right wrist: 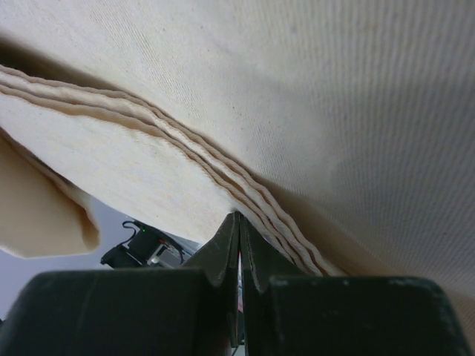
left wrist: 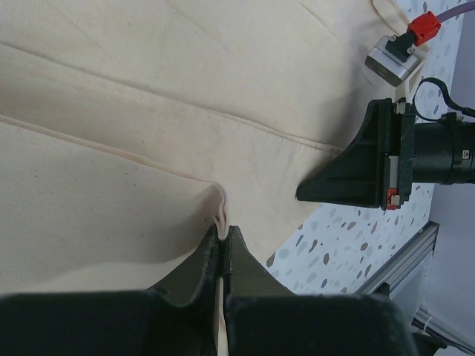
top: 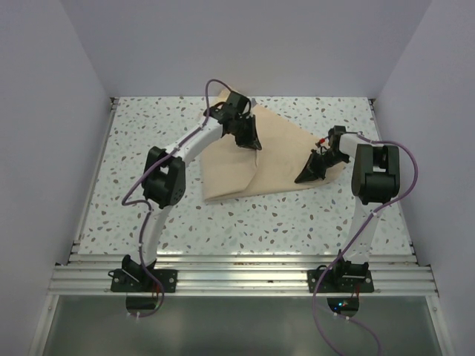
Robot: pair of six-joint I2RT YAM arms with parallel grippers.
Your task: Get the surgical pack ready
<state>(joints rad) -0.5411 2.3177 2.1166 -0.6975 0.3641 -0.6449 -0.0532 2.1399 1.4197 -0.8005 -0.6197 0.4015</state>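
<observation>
Top external view shows the surgical pack (top: 274,159), a tan sheet partly folded into a rough triangle, lying on the speckled surface (top: 148,126) toward the far middle, the left gripper (top: 251,143) pinched tight on a raised fold and the right gripper (top: 303,178) clamped on its layered front edge.

I have my left arm (top: 167,178) stretched over the surgical pack (top: 278,159), with the left gripper (top: 251,142) pinched tight on a fold near its middle. My right arm (top: 375,174) is bent, and the right gripper (top: 306,176) is clamped on the pack's front edge.
</observation>
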